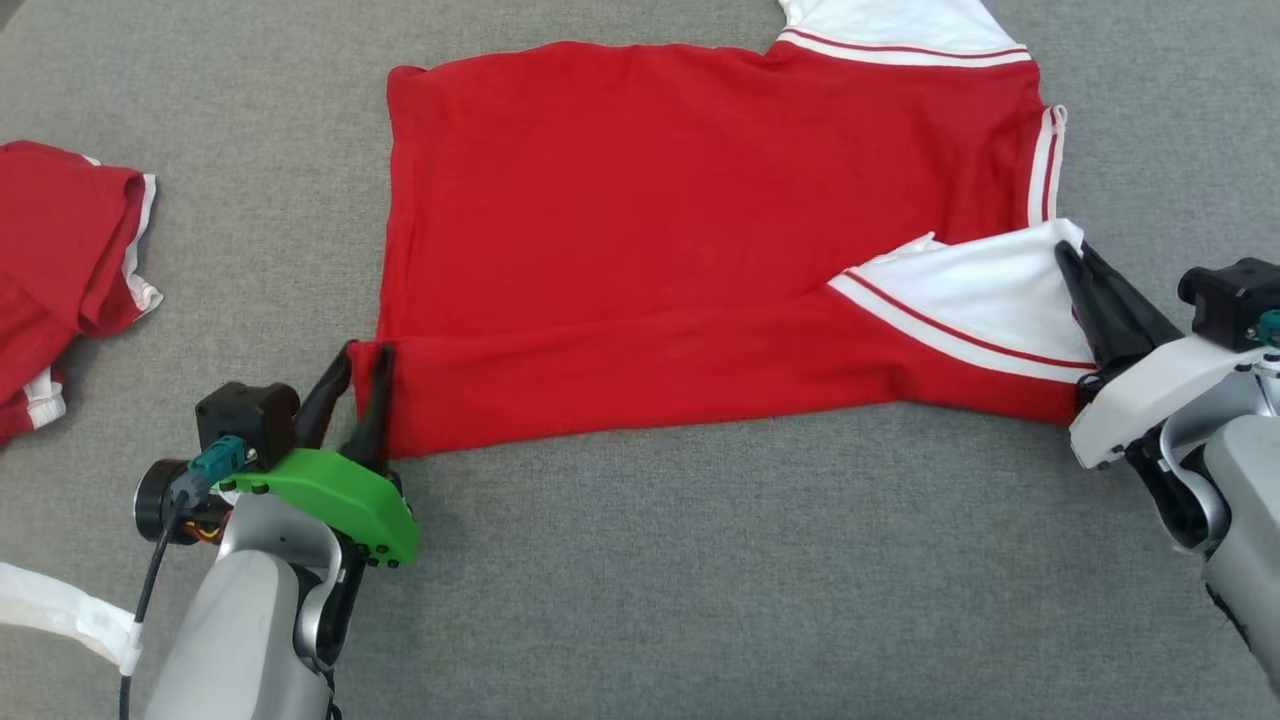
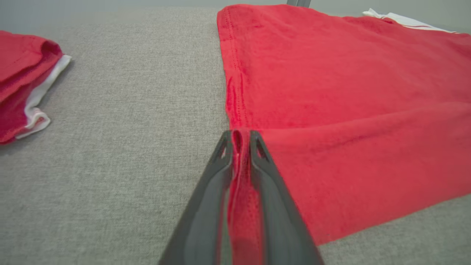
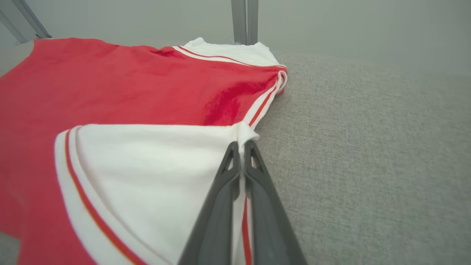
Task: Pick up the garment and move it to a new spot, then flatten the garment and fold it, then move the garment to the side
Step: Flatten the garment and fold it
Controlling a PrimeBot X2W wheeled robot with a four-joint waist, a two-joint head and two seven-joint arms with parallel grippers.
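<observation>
The garment [image 1: 650, 200] is a red shirt with white, red-striped sleeves, spread flat on the grey table, its near edge folded over in a long band. At the band's left corner my left gripper [image 1: 365, 350] has its jaws a little apart, with the red hem [image 2: 241, 173] filling the gap between them. In the left wrist view that gripper [image 2: 241, 134] points along the shirt's left edge. My right gripper [image 1: 1070, 250] is shut on the tip of the folded white sleeve [image 1: 980, 290]. The right wrist view shows the same grip [image 3: 241, 144] on the sleeve corner [image 3: 147, 165].
A second red garment [image 1: 60, 250] with white trim lies crumpled at the table's left edge, also seen as a red pile [image 2: 18, 73] in the left wrist view. Bare grey tabletop [image 1: 700, 580] runs along the near side. A metal post [image 3: 244, 18] stands behind the far sleeve.
</observation>
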